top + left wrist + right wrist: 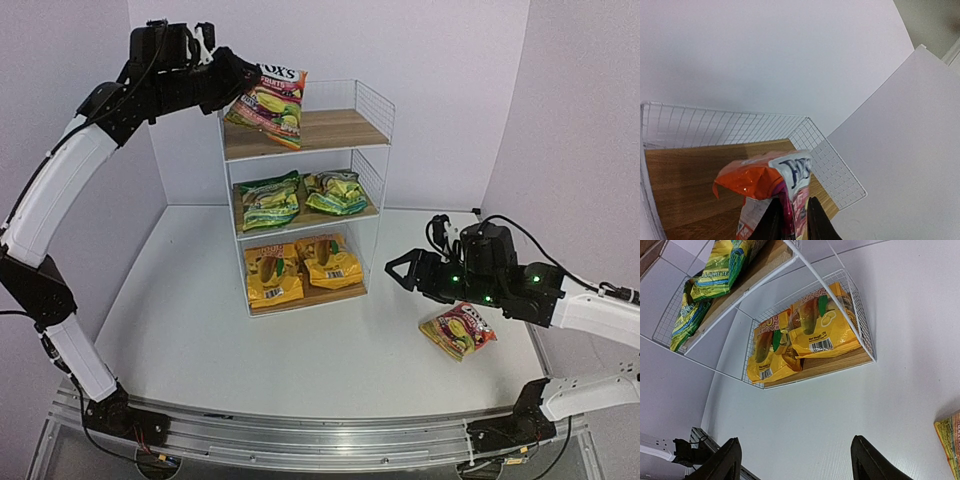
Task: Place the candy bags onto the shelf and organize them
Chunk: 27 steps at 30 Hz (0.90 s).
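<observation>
My left gripper (235,85) is up at the shelf's (335,130) top tier, shut on a red/pink candy bag (268,103) that hangs tilted over the left of the top board. In the left wrist view the bag (765,180) sits pinched between both fingers (791,220) above the wooden board (695,175). Two green bags (268,203) (336,192) lie on the middle tier. Two yellow bags (272,275) (332,262) lie on the bottom tier. A second red/pink bag (457,331) lies on the table. My right gripper (398,268) hovers open, left of and above it, holding nothing.
White walls close in behind and beside the shelf. The shelf's wire mesh side (840,175) stands along the top board's right edge. In the right wrist view the gripper (797,460) faces the bottom tier's yellow bags (815,335), and the loose bag's corner (950,440) shows at right.
</observation>
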### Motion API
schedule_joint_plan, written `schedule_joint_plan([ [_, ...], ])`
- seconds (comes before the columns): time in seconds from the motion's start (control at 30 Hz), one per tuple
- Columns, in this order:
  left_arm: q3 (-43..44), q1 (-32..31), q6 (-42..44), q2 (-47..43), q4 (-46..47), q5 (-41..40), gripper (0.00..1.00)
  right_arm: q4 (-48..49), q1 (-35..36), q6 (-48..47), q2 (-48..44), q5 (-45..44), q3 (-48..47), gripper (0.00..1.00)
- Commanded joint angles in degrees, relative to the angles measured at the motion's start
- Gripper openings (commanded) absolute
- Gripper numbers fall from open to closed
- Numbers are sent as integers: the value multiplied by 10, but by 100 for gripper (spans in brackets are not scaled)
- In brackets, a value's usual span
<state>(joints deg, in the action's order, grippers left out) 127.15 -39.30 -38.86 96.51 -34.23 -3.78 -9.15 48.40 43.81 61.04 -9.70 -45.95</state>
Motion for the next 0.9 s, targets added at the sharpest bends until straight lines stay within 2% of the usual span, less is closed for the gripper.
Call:
schedule_joint_plan([
  [0.0, 14, 5, 18, -46, 5, -46, 30, 5, -1, 6, -2, -12, -19, 72],
  [0.13, 8, 5, 23, -54, 15, -60, 51, 5, -1, 6, -9, -15, -19, 72],
  [0.27, 23, 5, 33, -52, 17, -57, 62, 5, -1, 5, -16, -22, -19, 72],
  [0.33, 22, 5, 35, -57, 19, -53, 75, 3, -1, -2, -20, -12, -24, 72],
  [0.4, 13, 5, 38, -65, 25, -42, 95, 1, -1, -17, -25, 6, -33, 72],
  [0.43, 9, 5, 40, -68, 26, -32, 99, 0, -1, -25, -28, 13, -35, 72],
  [0.53, 0, 5, 52, -81, 22, 3, 100, -17, -1, -47, -56, 3, -40, 72],
  [0.63, -3, 5, 68, -101, -10, -3, 100, -108, -1, -36, -83, -81, -62, 80],
  [0.7, -24, 5, 78, -126, -31, -24, 100, -215, -1, -20, -77, -150, -100, 85],
  [0.77, -66, 5, 83, -156, -50, -45, 100, -371, -5, 17, -48, -220, -146, 90],
  [0.87, -156, 5, 70, -209, -71, -108, 100, -533, -41, 106, 3, -233, -190, 93],
])
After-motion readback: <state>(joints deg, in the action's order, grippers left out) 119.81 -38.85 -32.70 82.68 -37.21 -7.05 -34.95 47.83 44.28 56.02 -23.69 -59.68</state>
